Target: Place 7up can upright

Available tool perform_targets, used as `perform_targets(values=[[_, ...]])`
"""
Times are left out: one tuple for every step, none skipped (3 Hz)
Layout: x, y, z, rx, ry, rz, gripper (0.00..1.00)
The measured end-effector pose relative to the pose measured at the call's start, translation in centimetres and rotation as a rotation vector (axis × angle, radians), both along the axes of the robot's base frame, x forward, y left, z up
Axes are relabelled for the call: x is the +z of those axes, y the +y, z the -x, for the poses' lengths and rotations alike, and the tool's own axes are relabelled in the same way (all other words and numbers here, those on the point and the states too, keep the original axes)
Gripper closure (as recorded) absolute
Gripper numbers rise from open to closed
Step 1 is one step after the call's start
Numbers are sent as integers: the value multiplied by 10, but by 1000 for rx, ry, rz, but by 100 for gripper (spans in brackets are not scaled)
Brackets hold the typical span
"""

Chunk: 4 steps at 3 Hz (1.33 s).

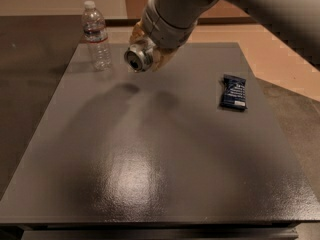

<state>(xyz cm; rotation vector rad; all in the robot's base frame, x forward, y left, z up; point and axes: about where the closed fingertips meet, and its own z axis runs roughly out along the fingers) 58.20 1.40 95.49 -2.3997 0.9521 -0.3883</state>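
7up can (138,59) hangs in the air above the far part of the desk (165,164), clasped in the gripper (148,51) and lying on its side rather than upright. One shiny round metal end faces the camera and tips a little downward, with the dark hollow of that end plain to see; the can's side wall is mostly hidden. The gripper is clenched on the can, and tan fingers (163,59) show on either side of it, one above and to the left, one to the right. The grey arm (175,9) comes down from the upper right of the view to the gripper. Two soft shadows lie on the desk just below and nearer than the can, so the can is apart from the surface. A clear plastic water bottle (96,35) with a white cap stands upright on the desk's far left corner, near the can and to its left, not touching it. A flat dark blue snack packet (234,92) lies on the desk toward the right edge, well apart from the can.
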Motion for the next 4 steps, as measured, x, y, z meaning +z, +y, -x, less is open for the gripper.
perform_targets(values=[[-7,-20,-14,-87,180,-190,100],[-4,-34,-24,-160,319,-368,100],[5,-53,-28,-261,390,-490,100],[18,-63,-32,-387,438,-522,100]])
